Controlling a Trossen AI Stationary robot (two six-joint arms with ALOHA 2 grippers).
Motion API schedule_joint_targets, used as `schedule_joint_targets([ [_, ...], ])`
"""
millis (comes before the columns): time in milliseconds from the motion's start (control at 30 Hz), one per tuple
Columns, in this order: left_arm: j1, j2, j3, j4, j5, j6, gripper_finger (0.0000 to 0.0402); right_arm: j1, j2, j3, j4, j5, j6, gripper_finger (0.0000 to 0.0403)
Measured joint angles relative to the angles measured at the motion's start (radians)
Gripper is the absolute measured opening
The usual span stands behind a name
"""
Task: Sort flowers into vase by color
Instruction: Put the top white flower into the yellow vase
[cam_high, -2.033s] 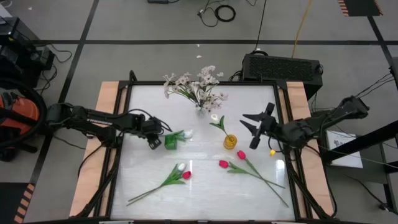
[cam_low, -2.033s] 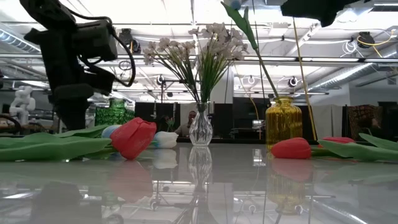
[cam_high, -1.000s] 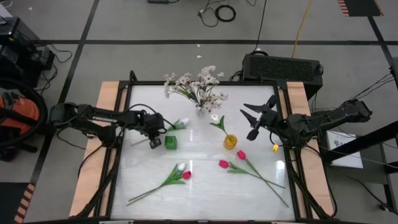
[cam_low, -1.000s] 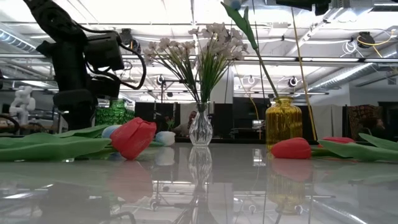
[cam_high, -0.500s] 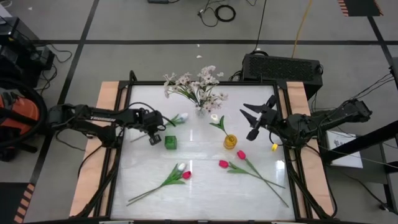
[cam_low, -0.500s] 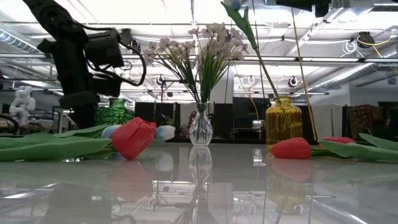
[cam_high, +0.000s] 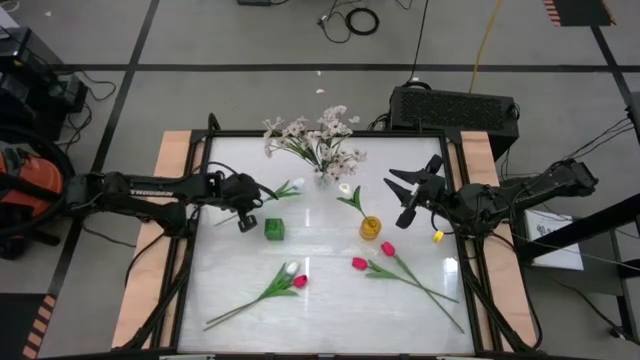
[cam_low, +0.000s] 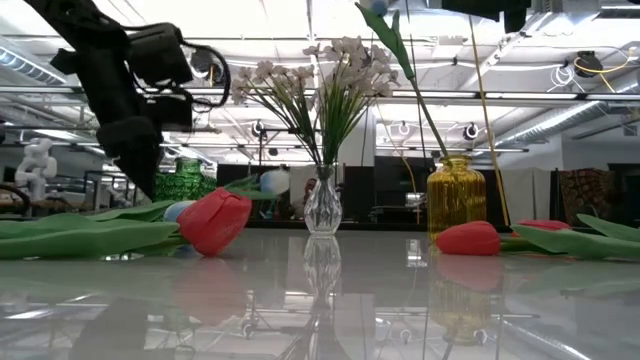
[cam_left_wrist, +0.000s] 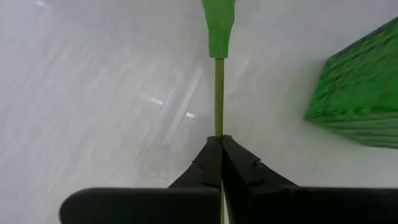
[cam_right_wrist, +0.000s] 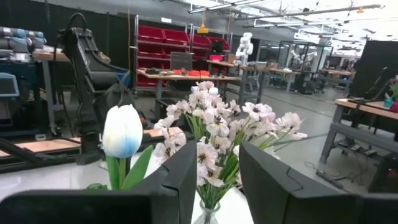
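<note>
My left gripper (cam_high: 252, 204) is shut on the stem of a white tulip (cam_high: 296, 185) at the table's left centre, just beyond a green vase (cam_high: 274, 229). In the low view the tulip's head (cam_low: 272, 181) hangs above the table. A yellow vase (cam_high: 370, 228) holds one white tulip (cam_high: 345, 190) by its stem. A clear vase (cam_low: 322, 205) holds pale blossom sprays (cam_high: 315, 135). Pink tulips (cam_high: 359, 263) and a pink-and-white pair (cam_high: 295, 275) lie flat near the front. My right gripper (cam_high: 405, 195) hovers open, right of the yellow vase. My left gripper pinches the white tulip's thin green stem (cam_left_wrist: 219, 124) between its two fingertips, below the leaves. The fingers come from the table's left, slanting down, and the stem runs roughly level, across them. The head end is raised clear of the table.
The green vase (cam_left_wrist: 360, 93) stands close beside my left gripper. The clear vase and the yellow vase (cam_low: 455, 195) stand mid-table toward the far side. Long stems (cam_high: 425, 285) sprawl over the near right. Wooden rails edge the table's left (cam_high: 160, 230) and right sides.
My left gripper, shut on the stem, has risen and drawn a little toward the far edge, away from the green vase. The white tulip's head has come up off the table and now hangs in the air. My right gripper has risen a little.
</note>
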Motion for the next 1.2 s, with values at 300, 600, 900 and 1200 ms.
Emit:
schedule_joint_targets([
  [300, -0.068, -0.125, 0.002, 0.012, 0.120, 0.038, 0.0000, 0.000, 0.006, 0.000, 0.000, -0.033, 0.050, 0.0112],
  [600, -0.221, -0.187, 0.002, 0.012, 0.171, 0.061, 0.0000, 0.000, 0.005, 0.000, 0.001, -0.052, 0.068, 0.0112],
  [900, -0.344, -0.233, 0.025, 0.006, 0.152, 0.062, 0.0000, 0.000, 0.006, 0.000, 0.011, -0.052, 0.103, 0.0112],
  [1200, -0.423, -0.260, 0.169, -0.060, 0.082, 0.144, 0.0000, 0.000, 0.006, 0.000, 0.011, -0.053, 0.125, 0.0112],
])
